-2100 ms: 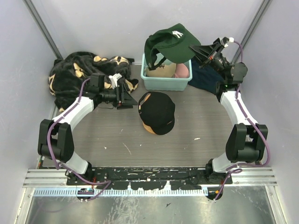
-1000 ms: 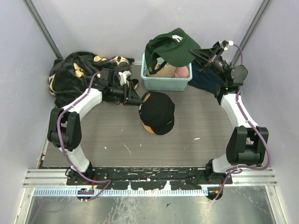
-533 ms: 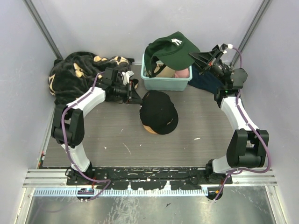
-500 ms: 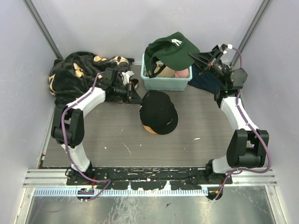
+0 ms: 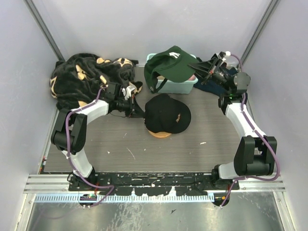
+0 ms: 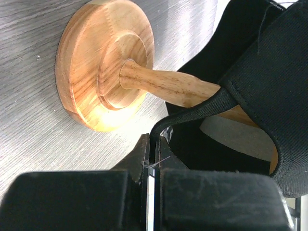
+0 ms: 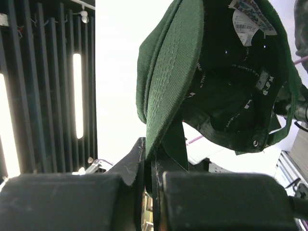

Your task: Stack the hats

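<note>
Over the far edge, the right gripper (image 5: 198,66) pinches the dark green cap (image 5: 171,60) by its brim above the teal bin (image 5: 179,87). The black cap (image 5: 168,114) on the wooden stand (image 5: 160,134) lies nearer and leftward, mid-bench. The left gripper (image 5: 139,114) clamps that cap's left rim, leaving its right side open.

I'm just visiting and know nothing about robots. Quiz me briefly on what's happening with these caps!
1. True or false: the right gripper is clamped on the green cap's brim.
2. The black cap rests on: A) a wooden stand; B) a glass bottle; C) a metal hook.
3. Fill in: the left gripper pinches the edge of the ___ cap.
Key: 1 true; 2 A; 3 black.
</note>
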Controlling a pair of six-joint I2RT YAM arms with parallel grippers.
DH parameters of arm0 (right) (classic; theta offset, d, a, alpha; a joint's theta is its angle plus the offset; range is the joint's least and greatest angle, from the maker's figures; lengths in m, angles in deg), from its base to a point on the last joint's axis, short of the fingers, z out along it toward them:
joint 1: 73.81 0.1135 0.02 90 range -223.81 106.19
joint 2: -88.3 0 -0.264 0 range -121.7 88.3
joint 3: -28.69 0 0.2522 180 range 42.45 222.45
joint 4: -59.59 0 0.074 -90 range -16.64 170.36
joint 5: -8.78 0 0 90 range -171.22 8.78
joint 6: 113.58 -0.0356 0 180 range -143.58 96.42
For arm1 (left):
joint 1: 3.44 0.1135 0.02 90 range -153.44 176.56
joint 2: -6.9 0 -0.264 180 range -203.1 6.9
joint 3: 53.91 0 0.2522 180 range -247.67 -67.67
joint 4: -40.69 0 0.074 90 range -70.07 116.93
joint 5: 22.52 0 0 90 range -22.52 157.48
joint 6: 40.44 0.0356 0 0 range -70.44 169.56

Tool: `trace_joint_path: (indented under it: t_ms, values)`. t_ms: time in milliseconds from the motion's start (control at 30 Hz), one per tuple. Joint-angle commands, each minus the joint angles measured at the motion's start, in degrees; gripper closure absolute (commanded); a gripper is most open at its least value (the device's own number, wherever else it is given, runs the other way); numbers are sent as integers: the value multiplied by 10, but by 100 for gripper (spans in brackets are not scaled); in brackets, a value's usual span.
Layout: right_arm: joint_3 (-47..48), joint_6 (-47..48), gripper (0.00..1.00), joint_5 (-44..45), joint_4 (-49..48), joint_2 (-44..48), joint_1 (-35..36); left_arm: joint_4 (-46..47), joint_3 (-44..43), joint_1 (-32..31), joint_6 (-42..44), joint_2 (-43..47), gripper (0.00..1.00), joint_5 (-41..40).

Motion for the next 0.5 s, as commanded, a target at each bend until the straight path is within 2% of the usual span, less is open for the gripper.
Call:
trace_joint_path:
  t_ms: [0, 200, 467]
  values:
    - [7, 40, 99, -25, 14, 27, 29, 30, 10, 2, -43, 26, 98, -18]
    - [26, 108, 99, -62, 77, 24, 61, 70, 10, 3, -122, 24, 98, -18]
    - [-57, 139, 99, -84, 93, 66, 76, 142, 23, 13, -197, 7, 98, -2]
